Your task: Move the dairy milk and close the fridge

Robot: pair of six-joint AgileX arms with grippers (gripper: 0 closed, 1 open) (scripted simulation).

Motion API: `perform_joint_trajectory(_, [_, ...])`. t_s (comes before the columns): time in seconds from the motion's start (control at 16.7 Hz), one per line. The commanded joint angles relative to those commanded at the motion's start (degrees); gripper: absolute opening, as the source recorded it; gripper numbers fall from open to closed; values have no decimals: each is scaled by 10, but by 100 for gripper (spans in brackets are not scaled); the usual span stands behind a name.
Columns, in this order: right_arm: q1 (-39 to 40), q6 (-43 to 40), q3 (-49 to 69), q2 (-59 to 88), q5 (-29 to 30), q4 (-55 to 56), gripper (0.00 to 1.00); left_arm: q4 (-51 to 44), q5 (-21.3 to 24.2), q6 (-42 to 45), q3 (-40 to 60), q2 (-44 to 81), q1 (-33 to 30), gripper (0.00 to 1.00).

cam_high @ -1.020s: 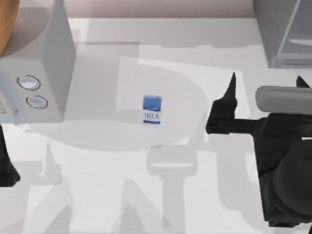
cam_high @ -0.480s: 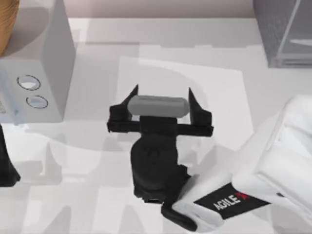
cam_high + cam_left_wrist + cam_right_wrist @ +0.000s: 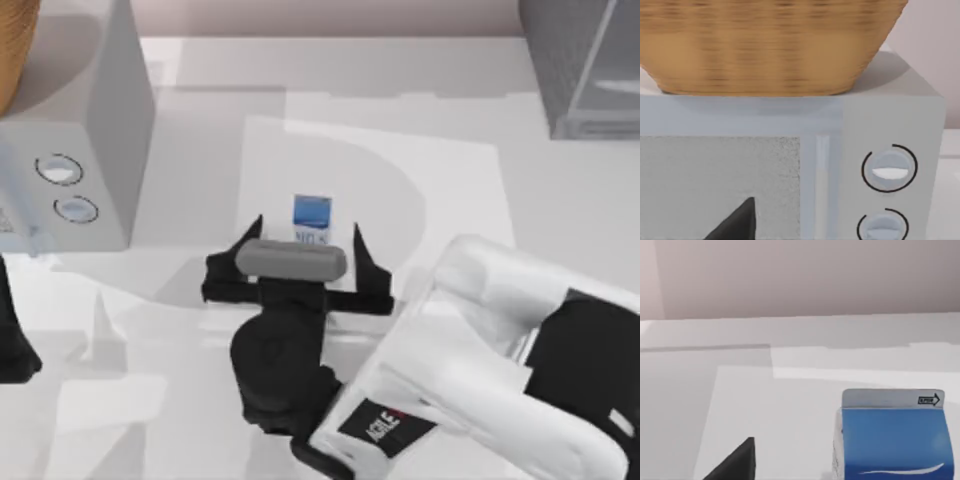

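Observation:
The dairy milk [image 3: 312,215] is a small blue-and-white carton standing upright on the white table near its middle. In the right wrist view the dairy milk [image 3: 890,440] sits close ahead, off to one side of a dark fingertip [image 3: 735,462]. My right gripper [image 3: 308,226] is open, one finger on each side of the carton's near face, not touching it. The fridge [image 3: 570,60], dark grey and speckled with a paler glassy panel, stands at the far right corner. My left arm [image 3: 14,340] is parked at the left edge.
A light-grey box with two round dials [image 3: 75,150] stands at the far left, also seen as the box [image 3: 890,170] in the left wrist view, with a woven basket [image 3: 770,45] on top. The right arm's white body [image 3: 480,350] covers the near right of the table.
My right arm swung in from the right to the table's middle. Half a second ago it hid the carton; now it sits nearer the front edge, its fingers flanking the carton.

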Motion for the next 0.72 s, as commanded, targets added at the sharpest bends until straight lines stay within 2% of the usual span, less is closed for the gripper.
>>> perform_joint_trajectory(0.3, [0, 0, 0, -1, -2, -2, 100, 0, 0, 0, 0, 0, 0, 100])
perform_joint_trajectory(0.72, [-47, -3, 52, 19, -47, -30, 100, 0, 0, 0, 0, 0, 0, 100])
